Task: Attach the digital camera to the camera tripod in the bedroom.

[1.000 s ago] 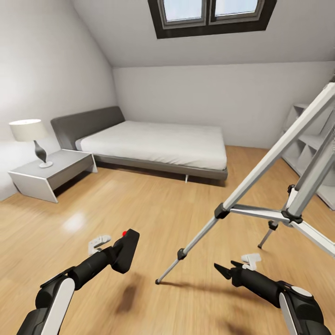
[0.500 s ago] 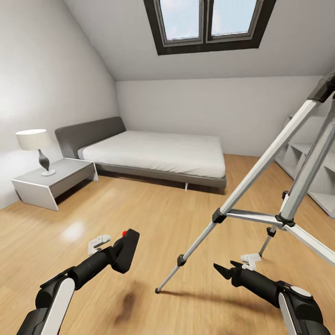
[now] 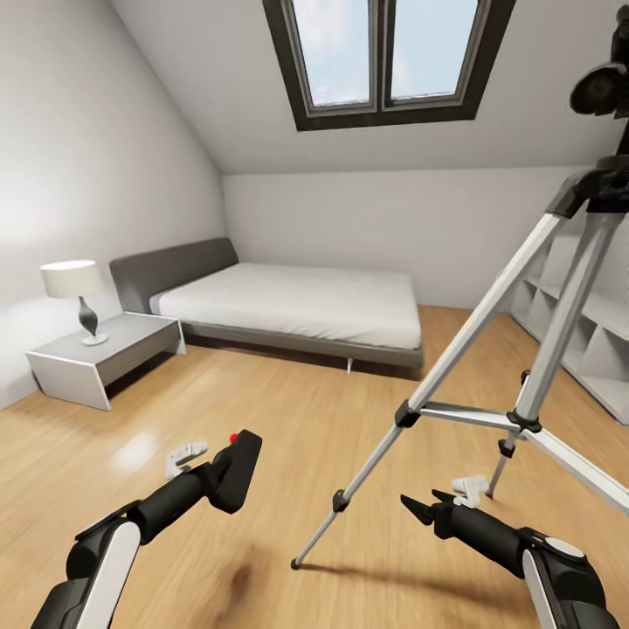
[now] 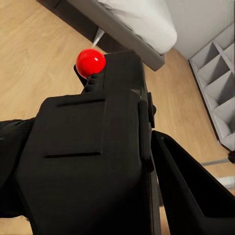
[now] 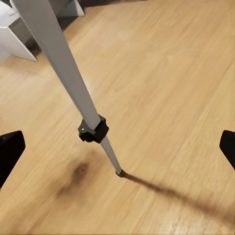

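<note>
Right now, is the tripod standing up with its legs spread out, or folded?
Spread and standing. The camera tripod has silver legs angling apart from its black head down to the wood floor, with cross braces between them.

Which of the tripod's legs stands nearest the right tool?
The front leg, slanting down to its foot left of the right tool; it also appears in the right wrist view. The camera tripod's other legs stand farther back or off to the right.
</note>
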You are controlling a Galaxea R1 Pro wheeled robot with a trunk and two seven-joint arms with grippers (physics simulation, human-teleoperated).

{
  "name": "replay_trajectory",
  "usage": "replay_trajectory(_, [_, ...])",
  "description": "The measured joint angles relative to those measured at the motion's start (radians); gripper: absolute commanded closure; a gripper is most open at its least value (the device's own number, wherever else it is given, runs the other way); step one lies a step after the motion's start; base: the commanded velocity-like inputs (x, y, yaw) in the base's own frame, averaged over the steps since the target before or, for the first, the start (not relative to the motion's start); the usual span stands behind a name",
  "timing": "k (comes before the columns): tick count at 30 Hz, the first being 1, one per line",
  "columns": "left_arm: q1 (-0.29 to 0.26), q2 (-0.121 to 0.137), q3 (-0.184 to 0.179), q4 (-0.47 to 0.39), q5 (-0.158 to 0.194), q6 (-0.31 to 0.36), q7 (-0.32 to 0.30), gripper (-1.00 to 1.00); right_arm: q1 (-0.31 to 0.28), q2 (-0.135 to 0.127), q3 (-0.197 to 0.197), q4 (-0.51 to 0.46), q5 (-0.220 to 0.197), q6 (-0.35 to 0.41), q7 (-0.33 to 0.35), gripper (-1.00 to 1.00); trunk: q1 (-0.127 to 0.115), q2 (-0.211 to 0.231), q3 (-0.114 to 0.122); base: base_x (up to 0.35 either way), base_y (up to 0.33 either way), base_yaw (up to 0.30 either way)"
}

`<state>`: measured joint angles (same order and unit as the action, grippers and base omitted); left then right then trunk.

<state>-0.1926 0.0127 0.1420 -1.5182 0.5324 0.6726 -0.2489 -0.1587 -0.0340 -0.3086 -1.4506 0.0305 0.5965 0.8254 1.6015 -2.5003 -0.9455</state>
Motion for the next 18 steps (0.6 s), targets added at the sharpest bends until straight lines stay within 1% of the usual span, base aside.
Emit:
replay_trajectory(3, [0.000,0.000,0.000,-0.001,0.000,0.001,0.000,1.00,0.000,0.000,0.000,0.000,0.000,0.000,0.000,-1.00,-0.001,0.001,0.012,0.000,0.000,0.000])
replay_trajectory(18, [0.000,0.001,0.000,-0.001,0.001,0.002,-0.002,1.00,0.000,-0.001,0.005,0.000,-0.002,0.001,0.000,-1.00,-0.059,0.106,0.059,0.000,0.000,0.000])
